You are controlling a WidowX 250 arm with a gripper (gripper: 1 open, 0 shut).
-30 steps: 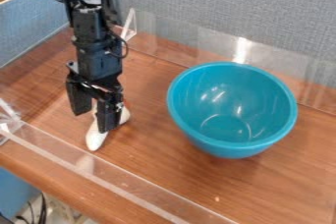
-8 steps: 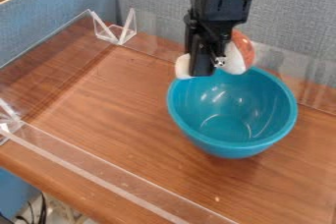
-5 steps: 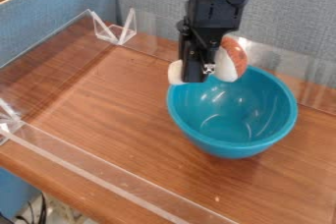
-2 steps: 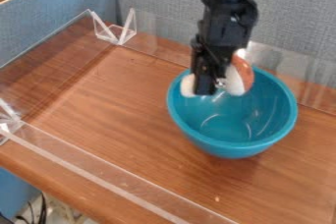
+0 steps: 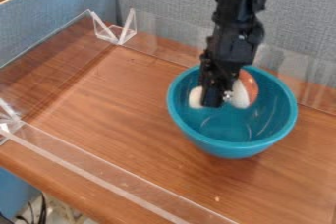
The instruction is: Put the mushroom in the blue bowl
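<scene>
The blue bowl (image 5: pixel 269 133) stands on the wooden table at the right, round, deep and glossy teal. My gripper (image 5: pixel 221 88) points straight down into the bowl, its black fingers shut on the mushroom (image 5: pixel 241 87). The mushroom lies sideways in the grip: its cream-white stem pokes out to the left of the fingers and its reddish-brown cap to the right. It hangs inside the bowl, below the rim and above the bottom.
A clear acrylic wall (image 5: pixel 53 56) lines the wooden table (image 5: pixel 105 110) along the left and front edges. Small clear stands (image 5: pixel 118 27) sit at the back left. A blue partition (image 5: pixel 53 17) rises behind them.
My gripper has come down and slightly right with the mushroom, from above the bowl's back rim to inside the bowl. The grip stays shut on it.
</scene>
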